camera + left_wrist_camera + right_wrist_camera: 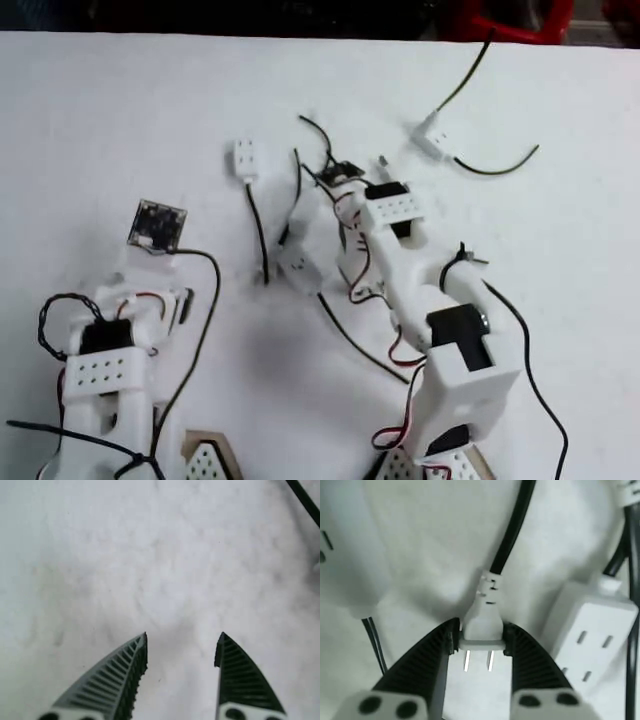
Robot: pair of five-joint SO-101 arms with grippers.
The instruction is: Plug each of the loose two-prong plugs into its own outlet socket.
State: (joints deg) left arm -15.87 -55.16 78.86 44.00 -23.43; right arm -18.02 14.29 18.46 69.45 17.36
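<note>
White two-prong plug [481, 620] is sitting clamped in the right gripper [480, 631] mid-table, prongs [467, 661] facing the wrist, so I'd guess it is risking meeting the outlet strip [590, 630] at its nine o'clock backwards, while the left gripper [183, 636] is hanging wide open at seven o'clock.

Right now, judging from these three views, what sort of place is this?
Probably a robotics test bench, not a home: a white table, the left arm and right arm with bare wiring, and a plug held in the right gripper beside a loose outlet block.
</note>
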